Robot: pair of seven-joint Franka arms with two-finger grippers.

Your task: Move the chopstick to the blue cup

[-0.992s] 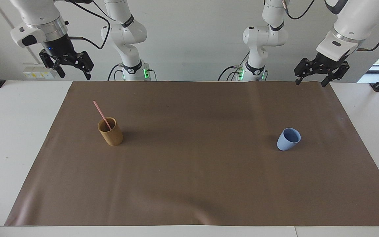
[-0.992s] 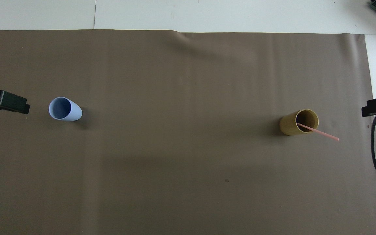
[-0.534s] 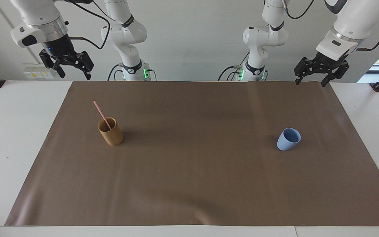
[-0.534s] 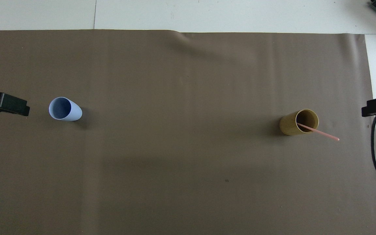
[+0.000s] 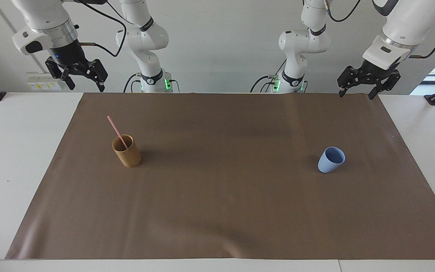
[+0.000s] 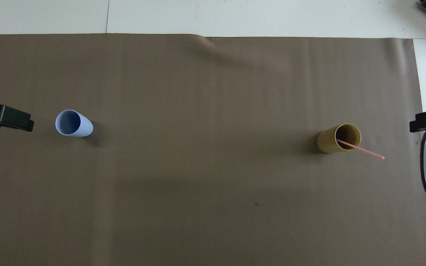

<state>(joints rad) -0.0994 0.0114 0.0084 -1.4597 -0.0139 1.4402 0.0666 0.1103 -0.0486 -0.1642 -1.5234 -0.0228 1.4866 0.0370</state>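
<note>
A pale-pink chopstick (image 5: pixel 115 129) (image 6: pixel 362 150) leans out of a tan bamboo cup (image 5: pixel 127 152) (image 6: pixel 338 138) toward the right arm's end of the table. The light-blue cup (image 5: pixel 331 159) (image 6: pixel 73 123) stands upright toward the left arm's end. My right gripper (image 5: pixel 85 82) hangs open high over the mat's edge at the right arm's end, with nothing between its fingers. My left gripper (image 5: pixel 356 92) hangs open in the same way over the mat at the left arm's end. In the overhead view only dark tips of the left gripper (image 6: pixel 11 119) and right gripper (image 6: pixel 425 122) show.
A brown mat (image 5: pixel 225 196) (image 6: pixel 205 192) covers most of the white table (image 5: pixel 10 158). A black cable (image 6: pixel 425 170) loops down below the right gripper in the overhead view. Both arm bases stand at the table's robot end.
The left gripper has barely moved. Both cups, the chopstick and the right gripper stay as they were.
</note>
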